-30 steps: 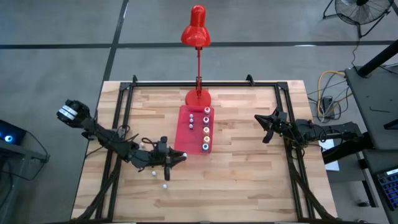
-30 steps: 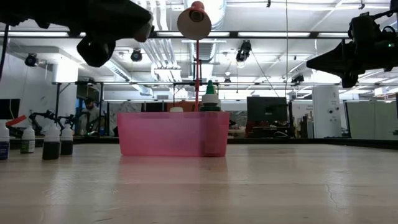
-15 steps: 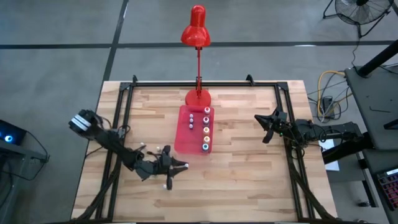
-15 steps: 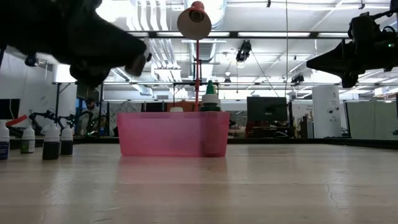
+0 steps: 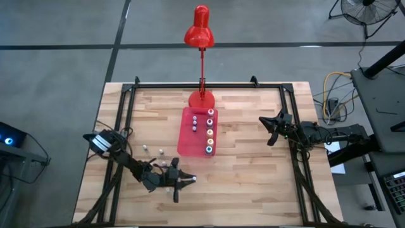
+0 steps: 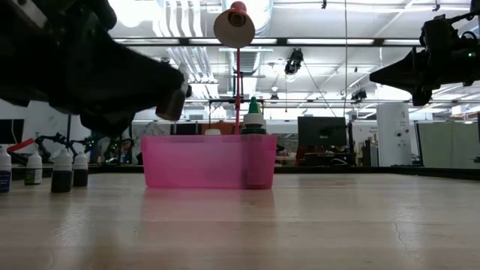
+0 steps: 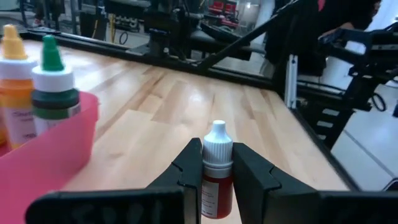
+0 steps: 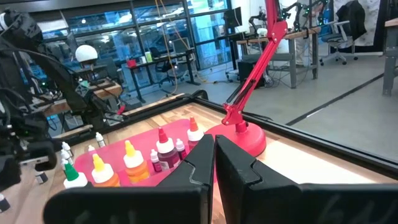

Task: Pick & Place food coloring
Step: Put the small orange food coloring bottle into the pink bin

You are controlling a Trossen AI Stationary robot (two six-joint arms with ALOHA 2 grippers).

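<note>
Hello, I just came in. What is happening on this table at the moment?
A robot with two arms is sorting food coloring bottles. The left gripper is shut on a small white-capped bottle with red liquid, holding it above the wood near the front of the table. The red tray in the middle already holds a row of bigger colored-cap bottles and some small ones. A few small bottles stand loose on the table. The right gripper is shut, holds nothing, and waits at the right side.

Open worktop point(image 5: 253, 171) is left between the red tray point(image 5: 190, 136) and the right claw point(image 5: 271, 131). Passage behind the tray is blocked by the lamp base point(image 5: 202, 99). Loose small bottles point(image 5: 152, 151) are scattered near the tray's left side.
</note>
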